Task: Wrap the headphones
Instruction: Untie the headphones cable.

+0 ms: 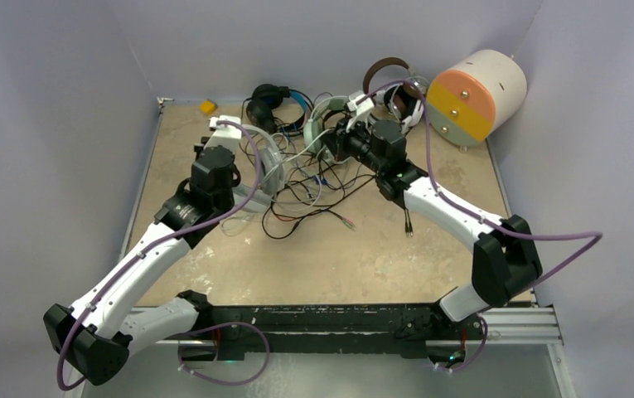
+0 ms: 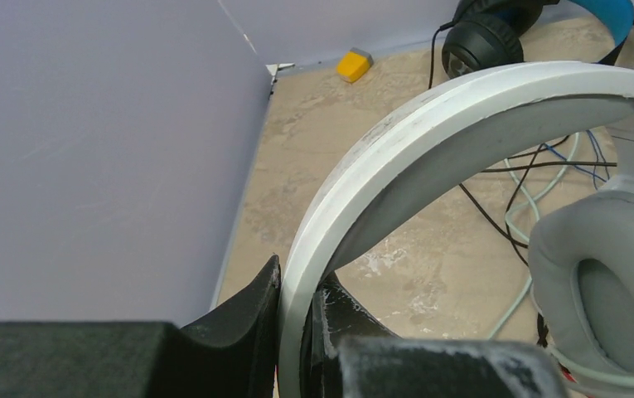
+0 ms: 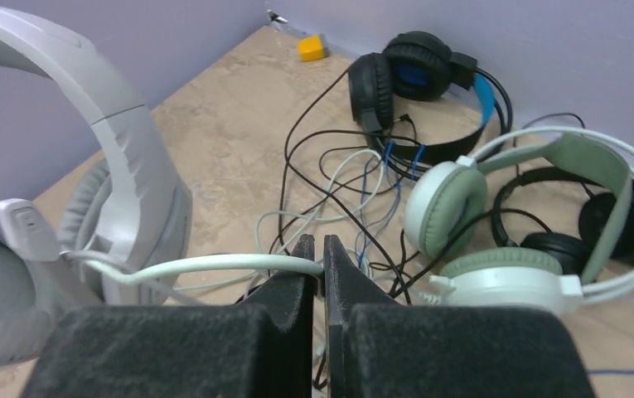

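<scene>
1. Because the white-grey headset [image 2: 429,133] has a rigid plastic headband and gives only at its grey ear cushion [image 2: 603,290], it should handle as a light, stiff hoop. The band is the sound place to hold it. It stands at left-centre of the overhead view, beside the cable tangle [image 1: 313,195].
2. Its pale cable [image 3: 214,265] is the opposite: thin, limp and smooth. It will probably slide through a loose grip, so it is best taken close to the ear cup and fed round the band under light tension.
3. That cable runs into the dark leads on the counter [image 1: 379,257], so I would expect snags when it is drawn out.
4. The left hand [image 2: 299,280] pinches the headband, one finger on each face, at the bottom of its wrist view.
5. The right hand [image 3: 319,249] is pressed together on the pale cable at lower centre of its view.
6. Further out lie the mint-green headset [image 3: 545,157] at right, the black headset with blue headband [image 3: 417,75] at the top, and the small yellow block [image 3: 312,47] in the far corner.
</scene>
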You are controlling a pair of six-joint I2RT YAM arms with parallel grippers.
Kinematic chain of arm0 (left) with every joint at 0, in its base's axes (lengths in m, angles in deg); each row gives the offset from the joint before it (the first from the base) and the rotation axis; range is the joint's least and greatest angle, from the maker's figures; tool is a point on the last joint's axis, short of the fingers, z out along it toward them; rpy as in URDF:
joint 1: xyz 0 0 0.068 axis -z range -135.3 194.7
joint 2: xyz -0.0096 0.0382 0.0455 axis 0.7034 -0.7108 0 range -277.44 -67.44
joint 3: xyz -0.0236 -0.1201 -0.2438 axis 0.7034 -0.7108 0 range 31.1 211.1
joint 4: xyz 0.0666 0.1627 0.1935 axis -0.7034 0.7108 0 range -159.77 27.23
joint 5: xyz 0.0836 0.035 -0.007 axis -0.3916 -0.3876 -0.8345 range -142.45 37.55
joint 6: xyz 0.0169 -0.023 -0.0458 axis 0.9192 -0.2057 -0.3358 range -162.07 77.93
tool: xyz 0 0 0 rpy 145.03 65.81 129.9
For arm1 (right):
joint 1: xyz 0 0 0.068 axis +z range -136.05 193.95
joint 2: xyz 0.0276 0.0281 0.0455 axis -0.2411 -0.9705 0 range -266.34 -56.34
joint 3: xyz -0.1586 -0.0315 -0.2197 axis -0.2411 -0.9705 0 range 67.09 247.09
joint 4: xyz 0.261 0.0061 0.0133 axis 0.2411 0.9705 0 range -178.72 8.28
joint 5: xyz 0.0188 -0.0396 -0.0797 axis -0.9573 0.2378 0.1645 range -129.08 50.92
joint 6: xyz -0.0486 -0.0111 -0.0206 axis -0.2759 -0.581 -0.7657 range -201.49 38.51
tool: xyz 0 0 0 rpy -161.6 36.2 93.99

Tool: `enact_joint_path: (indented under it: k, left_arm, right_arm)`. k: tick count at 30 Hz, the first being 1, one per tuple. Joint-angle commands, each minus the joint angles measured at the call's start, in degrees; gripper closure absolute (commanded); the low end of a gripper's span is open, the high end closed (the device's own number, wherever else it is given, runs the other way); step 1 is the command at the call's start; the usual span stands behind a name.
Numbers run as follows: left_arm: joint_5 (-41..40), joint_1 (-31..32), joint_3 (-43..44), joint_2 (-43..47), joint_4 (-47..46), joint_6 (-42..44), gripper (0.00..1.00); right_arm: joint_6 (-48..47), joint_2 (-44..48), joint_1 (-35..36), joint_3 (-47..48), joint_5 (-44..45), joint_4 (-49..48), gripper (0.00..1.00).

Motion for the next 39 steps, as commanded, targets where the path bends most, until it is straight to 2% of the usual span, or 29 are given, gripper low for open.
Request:
enact_joint_path:
  k: [1, 4, 7, 12, 17, 20, 21, 23, 27, 30, 35, 39]
  left_arm:
    - [3.6, 0.0, 0.4, 0.3, -5.4, 1.6, 1.0]
    - [14.8, 0.0, -0.4, 1.6, -6.2, 0.0, 1.0]
    - [18.4, 0.0, -0.2, 0.2, -6.1, -0.7, 1.0]
    - [18.2, 1.6, 2.6, -6.0, -2.1, -1.6, 1.0]
    - [13.8, 1.7, 2.5, -10.6, -0.6, -2.5, 1.0]
    - [11.4, 1.6, 2.9, -12.1, 1.7, -6.5, 1.0]
    - [8.4, 1.4, 3.4, -12.6, 2.6, -10.1, 1.0]
    - [2.9, -1.0, 5.8, -13.5, 6.7, -16.4, 1.0]
    - [11.6, -14.0, 8.4, -10.2, 10.3, -27.8, 1.0]
    - [12.6, -20.2, 8.6, -7.4, 10.3, -34.5, 1.0]
    - [8.4, -26.3, 11.8, -6.5, 15.0, -45.2, 1.0]
    - [8.0, -29.7, 13.9, -6.6, 19.3, -53.1, 1.0]
  right_arm:
    - [2.0, 6.1, 0.1, 1.2, 4.6, 1.0, 1.0]
    - [2.3, 3.5, 0.2, 8.6, 4.2, 9.4, 1.0]
    - [3.9, -0.8, 0.4, 16.2, -0.5, 16.3, 1.0]
    - [5.6, -3.4, 1.4, 18.8, -3.7, 18.0, 1.0]
    - [7.1, 0.6, 1.5, 16.2, -5.2, 16.8, 1.0]
    - [6.6, 4.1, 1.3, 14.5, -4.3, 18.0, 1.0]
    - [6.5, 5.6, 1.4, 13.2, -2.3, 18.1, 1.0]
    - [7.0, 10.4, 1.2, 8.5, 2.8, 15.2, 1.0]
    - [9.5, 17.9, -0.2, -0.4, 15.3, 11.7, 1.0]
    - [19.2, 21.7, -4.9, -3.6, 27.7, 17.6, 1.0]
    - [33.7, 26.8, -17.0, -12.1, 27.6, 20.1, 1.0]
    - [37.7, 26.3, -21.3, -12.4, 27.9, 25.0, 1.0]
